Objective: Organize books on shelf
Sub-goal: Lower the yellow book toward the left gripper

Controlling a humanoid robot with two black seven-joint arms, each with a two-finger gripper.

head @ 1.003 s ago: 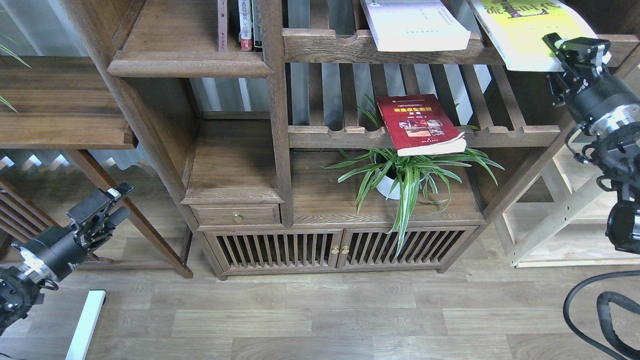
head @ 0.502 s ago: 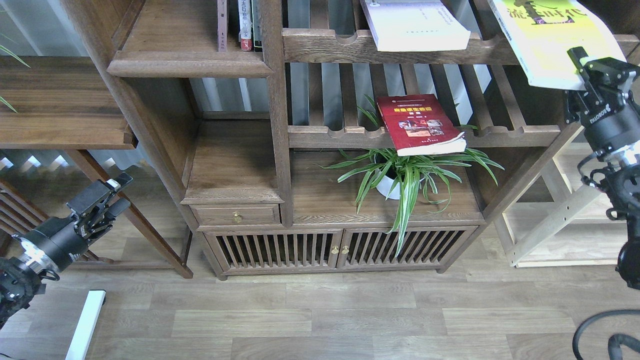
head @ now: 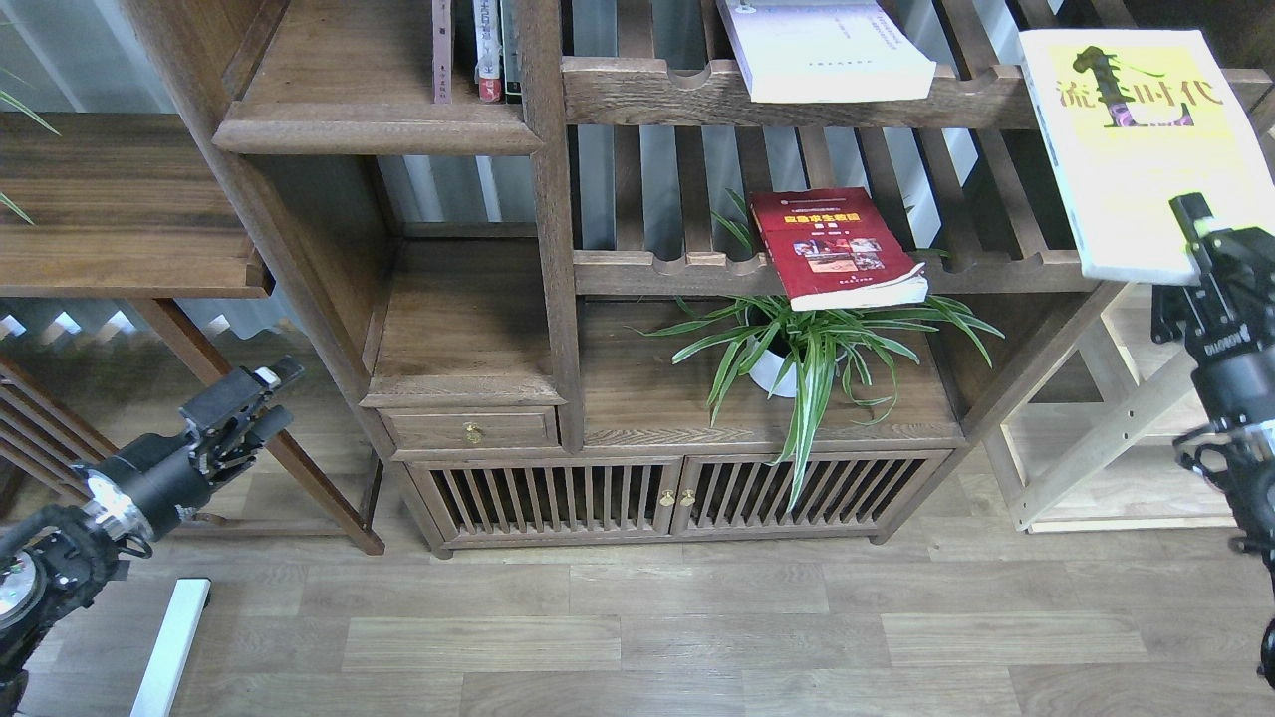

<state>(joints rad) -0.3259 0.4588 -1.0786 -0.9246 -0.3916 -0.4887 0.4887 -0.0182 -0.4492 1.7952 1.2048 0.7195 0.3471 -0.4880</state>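
The right gripper (head: 1198, 239) is clamped on the lower edge of the yellow book (head: 1136, 149), holding it up in the air in front of the right end of the bookcase, cover facing the camera. The left gripper (head: 261, 398) hangs low at the left above the floor with its fingers parted, holding nothing. The red book (head: 835, 247) lies flat on a slatted rack, sticking out over a potted plant (head: 812, 349). The pale book (head: 822, 48) lies on the slatted rack above. The solid plank shelf (head: 374, 95) at upper left carries a few upright books (head: 480, 50).
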